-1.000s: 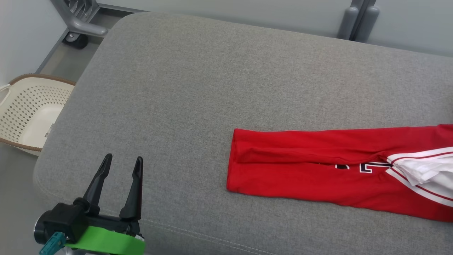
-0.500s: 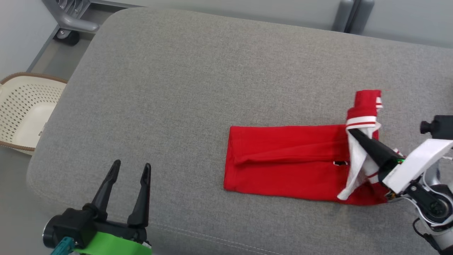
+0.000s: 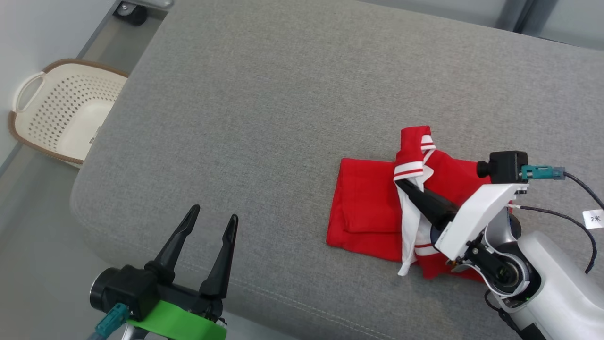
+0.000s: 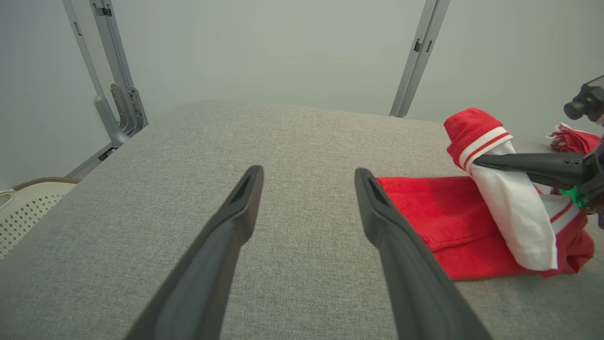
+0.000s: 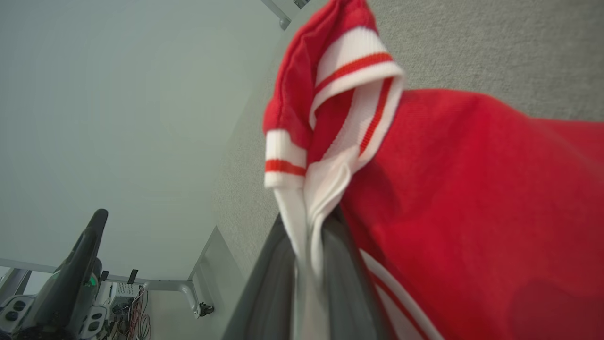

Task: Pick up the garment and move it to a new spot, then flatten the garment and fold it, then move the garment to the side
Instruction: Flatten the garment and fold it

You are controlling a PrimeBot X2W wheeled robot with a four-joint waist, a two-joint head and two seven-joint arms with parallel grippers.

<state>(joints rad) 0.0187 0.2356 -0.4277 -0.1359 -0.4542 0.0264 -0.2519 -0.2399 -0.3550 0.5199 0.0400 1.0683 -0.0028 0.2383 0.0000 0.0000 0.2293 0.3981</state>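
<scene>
In the head view the right claw (image 3: pixel 403 186) has a fingertip showing against the white cloth of the garment (image 3: pixel 365 203), just under the striped band. The right arm (image 3: pixel 557 283) covers the garment's near right corner and runs off the bottom edge. In the right wrist view the cloth is close and blurred, pinched between both fingers (image 5: pixel 264 288) and running off the right edge. In the left wrist view the basket (image 4: pixel 28 208) is cut by the left edge.

Grey fabric bench (image 3: pixel 264 94), red-and-white garment (image 3: pixel 365 208) on its right half, near front edge
</scene>
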